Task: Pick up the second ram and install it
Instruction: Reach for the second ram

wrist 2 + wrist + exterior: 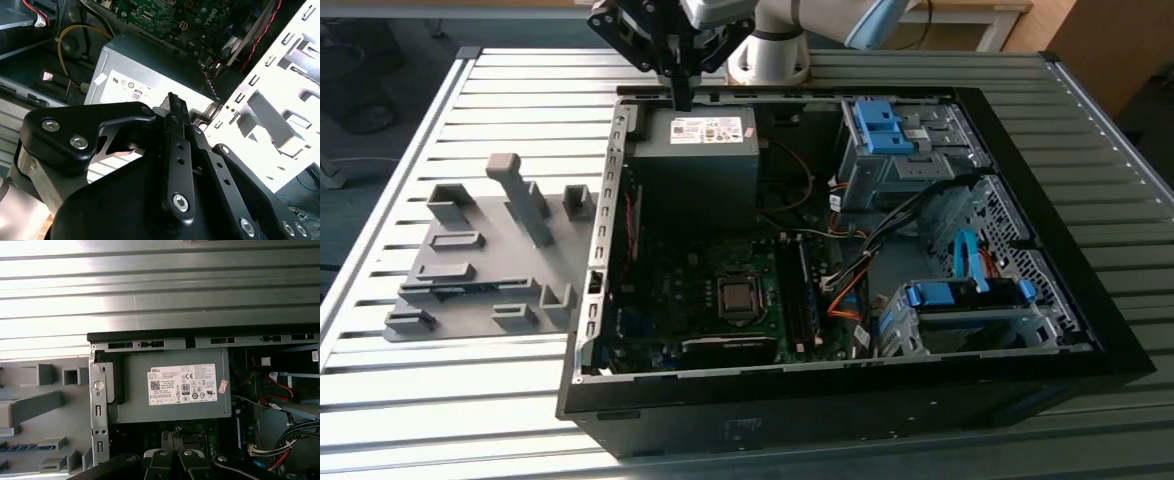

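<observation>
My gripper point(680, 100) hangs over the far edge of the open computer case point(1067, 330), just above the grey power supply point(695, 130). Its fingers are pressed together with nothing between them, as both wrist views show point(171, 97) point(171, 435). A thin blue-green strip point(22, 446), which looks like the second ram, lies in a slot of the grey fixture point(30, 407) to the case's left in the first wrist view, well apart from the gripper. The memory slots point(797, 295) run beside the processor socket point(738, 297) on the motherboard.
The grey holder fixture point(494, 260) with its tall post point(520, 200) stands on the slatted table point(400, 400), on the exterior view's left of the case. Blue drive cages point(894, 135) point(961, 300) and loose cables point(854, 270) crowd the case's other side.
</observation>
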`<state>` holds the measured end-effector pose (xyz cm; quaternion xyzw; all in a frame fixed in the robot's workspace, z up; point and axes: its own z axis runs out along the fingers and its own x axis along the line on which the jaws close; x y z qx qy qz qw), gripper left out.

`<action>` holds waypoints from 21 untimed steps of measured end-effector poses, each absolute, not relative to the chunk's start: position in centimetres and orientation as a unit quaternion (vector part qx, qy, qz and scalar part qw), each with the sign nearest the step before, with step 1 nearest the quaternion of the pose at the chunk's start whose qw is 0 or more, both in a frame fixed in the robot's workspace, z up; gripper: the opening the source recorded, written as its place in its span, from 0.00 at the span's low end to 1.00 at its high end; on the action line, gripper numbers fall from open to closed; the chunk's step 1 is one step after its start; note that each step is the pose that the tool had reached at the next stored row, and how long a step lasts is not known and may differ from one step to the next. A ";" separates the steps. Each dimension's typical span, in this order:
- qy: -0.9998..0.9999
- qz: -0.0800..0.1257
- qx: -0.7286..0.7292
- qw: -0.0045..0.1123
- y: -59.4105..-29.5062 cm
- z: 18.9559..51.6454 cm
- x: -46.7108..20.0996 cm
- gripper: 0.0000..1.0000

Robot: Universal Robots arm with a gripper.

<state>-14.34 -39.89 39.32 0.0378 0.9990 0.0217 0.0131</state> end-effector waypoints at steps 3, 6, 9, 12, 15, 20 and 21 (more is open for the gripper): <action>0.999 0.022 0.038 0.013 -39.9 39.3 -14.4 0.11; 0.999 0.022 0.038 0.013 -39.9 39.3 -14.5 0.11; 0.999 0.022 0.038 0.013 -39.9 39.3 -15.2 0.11; 0.999 0.022 0.038 0.013 -39.9 39.3 -15.3 0.11; 0.999 0.022 0.038 0.013 -39.9 39.3 -15.4 0.11; 0.999 0.022 0.038 0.013 -39.9 39.3 -15.5 0.11; 0.999 0.022 0.038 0.013 -39.9 39.3 -15.5 0.11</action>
